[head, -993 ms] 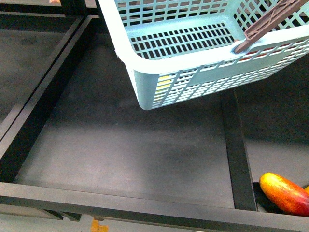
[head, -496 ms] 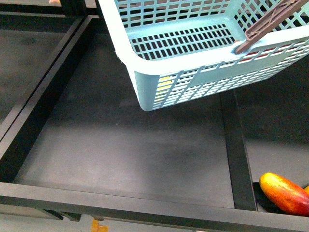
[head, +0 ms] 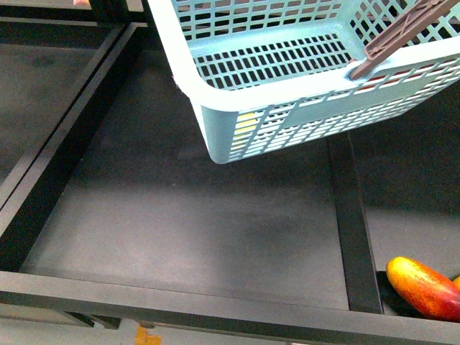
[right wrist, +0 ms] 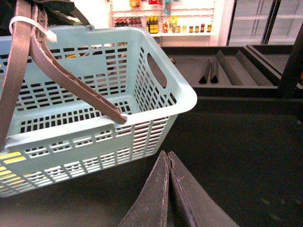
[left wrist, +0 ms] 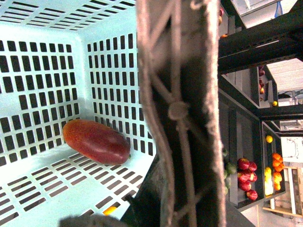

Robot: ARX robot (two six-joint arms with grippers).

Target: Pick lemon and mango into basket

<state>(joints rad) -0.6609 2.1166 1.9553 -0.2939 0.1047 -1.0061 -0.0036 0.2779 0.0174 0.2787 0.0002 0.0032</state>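
So the mango (left wrist: pixel 97 141) lies inside the basket (head: pixel 215 97); right gripper (right wrist: pixel 168 163) fingers pressed together, empty; left fingers can't tell.

The basket (head: pixel 287 93) hangs above the far right part of a shelf tray (head: pixel 194 223). The mango (left wrist: pixel 96 141) lies inside it against a side wall. An elongated fruit (head: pixel 424 287) lies in the neighbouring right compartment, near its front edge.

no legible txt, shelf bottles (right wrist: pixel 152 23) in bg too small/blurry to read
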